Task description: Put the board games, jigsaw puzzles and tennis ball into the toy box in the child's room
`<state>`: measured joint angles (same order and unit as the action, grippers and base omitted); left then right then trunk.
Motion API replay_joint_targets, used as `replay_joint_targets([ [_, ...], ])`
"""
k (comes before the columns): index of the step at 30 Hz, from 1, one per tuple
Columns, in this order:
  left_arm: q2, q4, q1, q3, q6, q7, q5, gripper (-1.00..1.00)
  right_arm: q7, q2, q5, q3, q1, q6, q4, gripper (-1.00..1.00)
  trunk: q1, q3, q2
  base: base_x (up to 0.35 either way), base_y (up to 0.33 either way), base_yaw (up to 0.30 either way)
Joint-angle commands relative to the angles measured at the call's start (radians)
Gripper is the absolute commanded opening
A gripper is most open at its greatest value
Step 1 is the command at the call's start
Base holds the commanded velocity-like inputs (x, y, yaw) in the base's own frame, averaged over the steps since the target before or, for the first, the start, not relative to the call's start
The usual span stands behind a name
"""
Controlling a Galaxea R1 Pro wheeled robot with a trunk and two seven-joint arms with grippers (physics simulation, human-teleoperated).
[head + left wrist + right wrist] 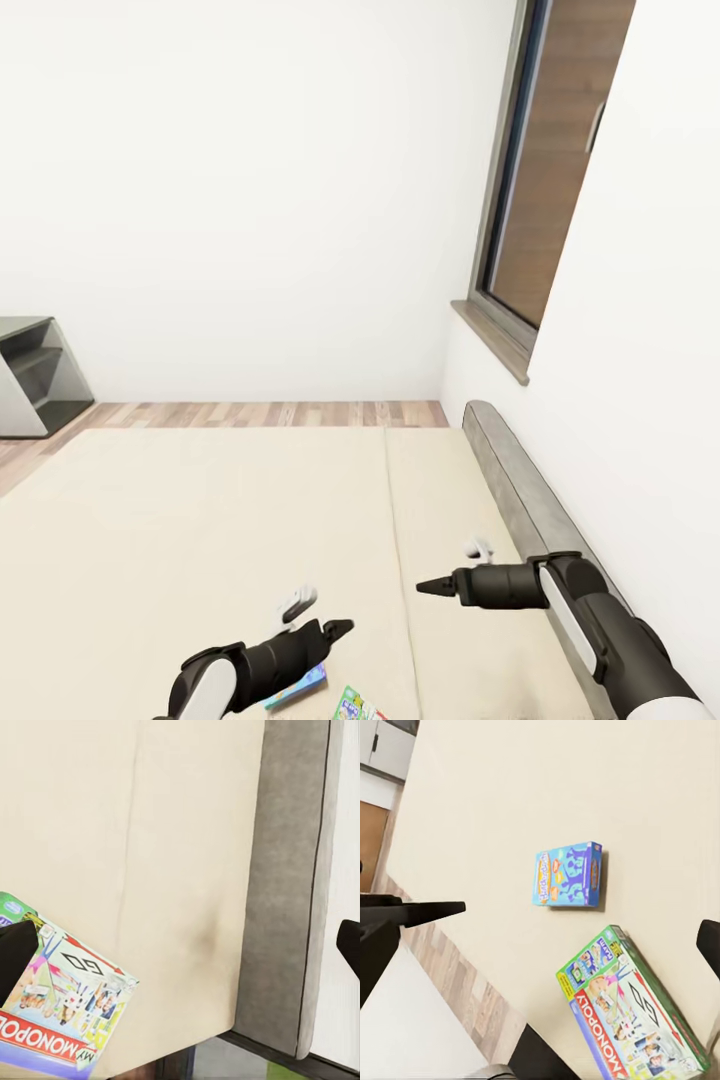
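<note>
You are hovering both empty, open end effectors, left (335, 629) and right (425, 587), over the bed (200, 520); the blue board game (568, 874) and Monopoly box (630, 1009) are lying at its near edge around 6 o'clock, so you need to be lowering onto one.

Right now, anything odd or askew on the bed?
Nothing damaged or spilled. Two board games lie flat on the bed, apart from each other: the blue board game and the Monopoly box, turned at different angles.
</note>
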<state>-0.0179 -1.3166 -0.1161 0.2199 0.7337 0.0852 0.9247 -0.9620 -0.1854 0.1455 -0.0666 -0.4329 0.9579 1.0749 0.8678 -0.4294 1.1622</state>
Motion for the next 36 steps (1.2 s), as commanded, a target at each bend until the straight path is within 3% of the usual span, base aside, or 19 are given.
replay_joint_targets([
  [1,0.004,-0.001,-0.001,0.000,0.007,0.001,0.015,1.00,0.004,-0.001,0.009,-0.002,-0.001,0.011,0.000,1.00,0.000,-0.003,0.001,0.000,0.000,0.000],
  [11,0.022,-0.001,0.005,0.000,0.018,-0.059,0.029,1.00,0.001,-0.004,0.010,-0.008,-0.001,0.023,0.000,1.00,0.000,-0.019,0.001,0.000,0.000,0.000],
  [16,0.043,0.000,0.011,0.001,0.020,-0.103,0.031,1.00,-0.003,-0.006,0.010,-0.012,0.000,0.025,-0.001,1.00,0.000,-0.027,0.001,0.000,0.000,0.000],
  [25,0.059,0.061,0.016,0.000,0.017,-0.170,0.031,1.00,-0.049,-0.042,0.010,-0.017,0.007,0.008,-0.023,1.00,0.000,-0.042,0.001,0.000,0.000,0.000],
  [36,0.060,0.088,0.017,0.002,0.012,-0.204,0.027,1.00,-0.078,-0.068,0.008,-0.019,0.017,-0.040,-0.068,1.00,0.000,-0.060,0.001,0.000,0.000,0.000],
])
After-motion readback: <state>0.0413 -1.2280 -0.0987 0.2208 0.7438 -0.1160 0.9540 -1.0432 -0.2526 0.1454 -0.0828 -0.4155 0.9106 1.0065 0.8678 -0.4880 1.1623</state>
